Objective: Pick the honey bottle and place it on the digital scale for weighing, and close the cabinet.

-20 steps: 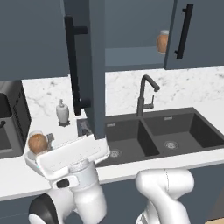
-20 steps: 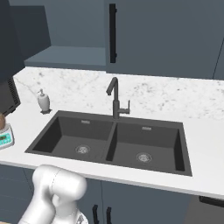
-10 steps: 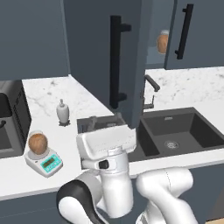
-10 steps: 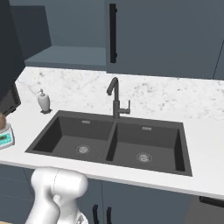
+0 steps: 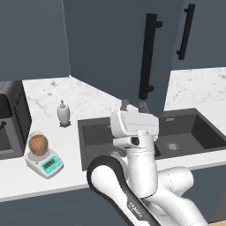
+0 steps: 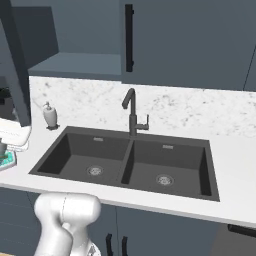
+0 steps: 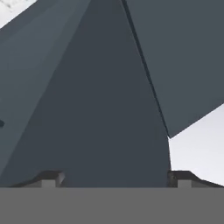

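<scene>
1. Two stages make up the task; one reads as complete. The honey bottle (image 5: 38, 144) stands upright on the weighing plate of the digital scale (image 5: 44, 162), on the counter to the left of the sink (image 5: 97, 137), with the soap dispenser (image 5: 64, 113) behind it near the wall.
2. Free of the robot, the jar needs no further handling, as far as the left base view shows.
3. Remaining stage: closing the cabinet (image 5: 119, 48). Its door, carrying a long black handle (image 5: 148, 57), stands partly swung above the sink, its flat face turned toward the camera and not yet flush with the neighbouring door to the right of the sink.
4. From the right base view, the door edge (image 6: 15, 65) appears at the far left of the sink, with the open inner shelf (image 6: 75, 65) exposed behind it, so the closure is judged unfinished.
5. The gripper (image 5: 133, 106) points up at the door just above the sink; its fingertips (image 5: 125, 104) stand apart with nothing between them, as the hand view (image 7: 116, 178) confirms, the door face lying directly ahead. Whether they touch the panel cannot be told.
6. Judged progress: well past halfway; only the final swing of the door is left.
</scene>
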Controlling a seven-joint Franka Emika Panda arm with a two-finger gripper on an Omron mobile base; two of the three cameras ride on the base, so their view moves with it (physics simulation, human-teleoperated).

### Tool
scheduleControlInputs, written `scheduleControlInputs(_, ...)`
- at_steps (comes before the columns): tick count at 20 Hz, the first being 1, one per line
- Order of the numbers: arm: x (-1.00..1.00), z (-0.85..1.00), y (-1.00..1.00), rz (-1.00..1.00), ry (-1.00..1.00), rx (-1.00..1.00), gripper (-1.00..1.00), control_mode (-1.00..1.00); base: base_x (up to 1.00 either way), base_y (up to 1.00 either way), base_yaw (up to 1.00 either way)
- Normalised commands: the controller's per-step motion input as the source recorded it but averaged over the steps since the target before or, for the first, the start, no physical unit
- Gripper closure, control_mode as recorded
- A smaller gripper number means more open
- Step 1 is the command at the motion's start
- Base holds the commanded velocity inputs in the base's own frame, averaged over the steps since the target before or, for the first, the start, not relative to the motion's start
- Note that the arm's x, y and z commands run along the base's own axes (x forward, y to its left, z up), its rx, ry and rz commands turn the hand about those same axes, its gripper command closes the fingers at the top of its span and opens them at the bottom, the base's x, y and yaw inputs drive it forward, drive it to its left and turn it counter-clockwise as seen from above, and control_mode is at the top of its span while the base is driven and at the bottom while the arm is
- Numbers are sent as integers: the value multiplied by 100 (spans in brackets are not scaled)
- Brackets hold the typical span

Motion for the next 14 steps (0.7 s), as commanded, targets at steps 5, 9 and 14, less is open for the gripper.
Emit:
scheduleControlInputs(5, 11, 52, 0, -34, 22, -1, -100, -100, 0, 0, 0)
scheduleControlInputs(9, 15, 50, 13, -44, 25, -9, -100, -100, 0, 0, 0)
scheduleControlInputs(14, 26, 31, 32, -47, 19, -10, -100, -100, 0, 0, 0)
